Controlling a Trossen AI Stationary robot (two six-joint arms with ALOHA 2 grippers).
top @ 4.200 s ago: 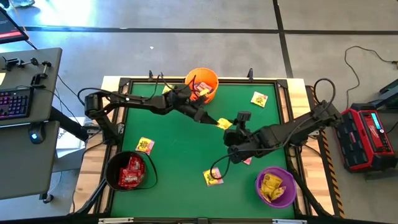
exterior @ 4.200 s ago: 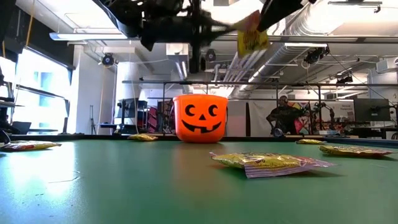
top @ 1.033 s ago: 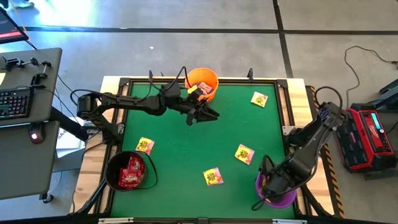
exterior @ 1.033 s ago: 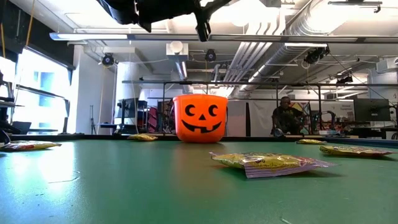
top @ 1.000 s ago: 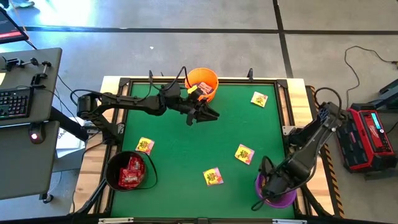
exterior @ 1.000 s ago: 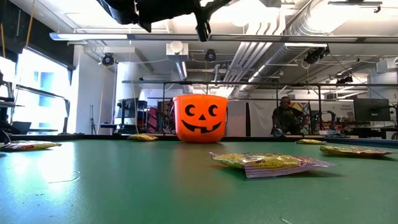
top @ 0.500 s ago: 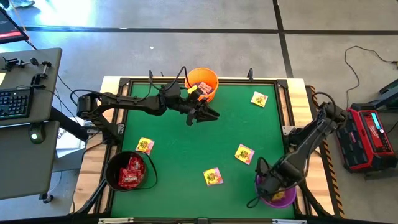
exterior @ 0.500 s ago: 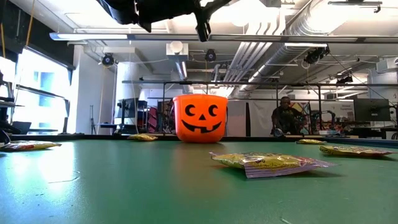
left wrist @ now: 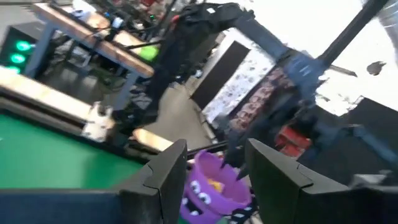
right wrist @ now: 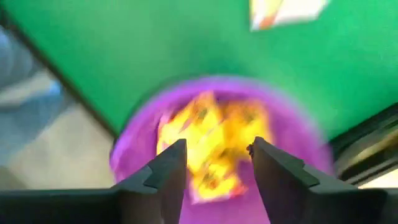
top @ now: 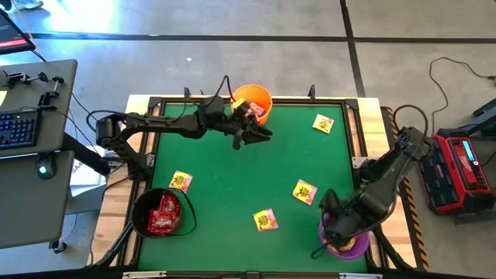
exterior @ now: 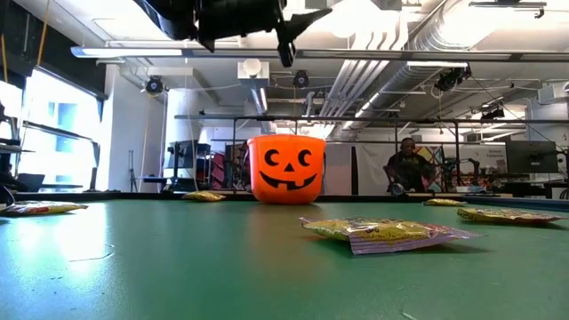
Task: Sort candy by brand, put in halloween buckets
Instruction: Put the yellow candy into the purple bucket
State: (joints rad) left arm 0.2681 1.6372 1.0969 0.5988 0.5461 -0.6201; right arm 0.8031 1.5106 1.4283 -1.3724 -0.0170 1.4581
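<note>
The right end effector (right wrist: 213,163) has just opened above the purple bucket (top: 347,246) — its yellow candy (right wrist: 211,146) lies inside; five yellow packets wait on the tabletop (top: 225,186). The left end effector (top: 263,133) hovers released, empty.

A robotics lab or workshop: bare concrete floor (top: 232,46), exposed ceiling ducts (exterior: 418,44), a desk with a lit keyboard (top: 17,128), a red equipment case (top: 457,174), and cluttered workbenches (exterior: 498,182) behind the green surface (top: 232,186).

Green desk (top: 232,186) carries orange bucket (top: 253,102) at far edge, black bucket (top: 160,213) near-left corner, purple bucket (top: 346,242) near-right corner, five loose yellow candy packets (top: 304,191) scattered flat.
</note>
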